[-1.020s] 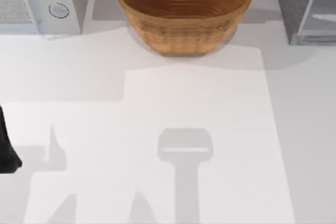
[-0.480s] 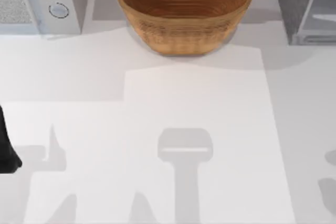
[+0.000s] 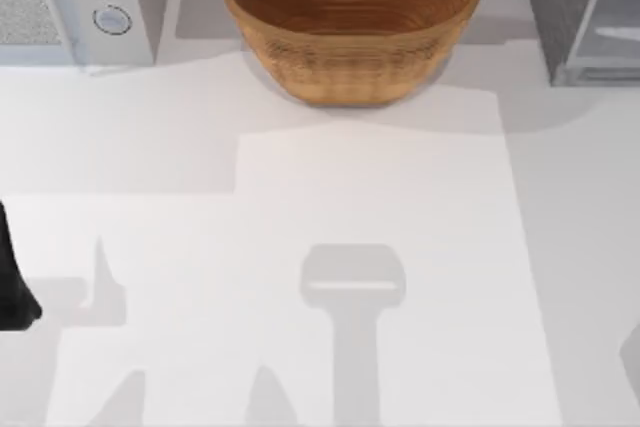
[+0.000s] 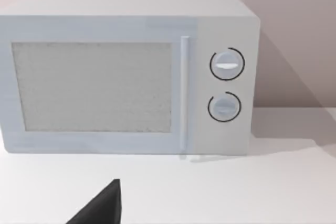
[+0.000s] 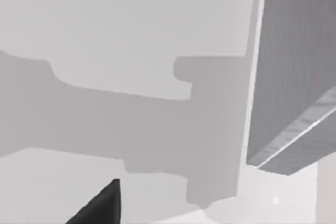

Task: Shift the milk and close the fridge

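**Left arm at desk's left edge, fridge at far right corner**

Dark left arm [image 3: 12,282] low at the white desk's [image 3: 380,207] left edge, its wrist view facing the white box with two round knobs and a mesh panel [image 4: 126,74] in the far left corner. Left hand's opening: cannot tell. Large grey box-like fridge with pale glassy door [image 3: 585,12] at the far right corner, seen close in the right wrist view [image 5: 294,72]. Brown woven basket [image 3: 352,22] at mid far edge, between the two.

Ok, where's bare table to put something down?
The wide table stretch in front of the basket is bare. It is crowded along the back: microwave at left, basket in the middle, fridge at right, with narrow gaps between.
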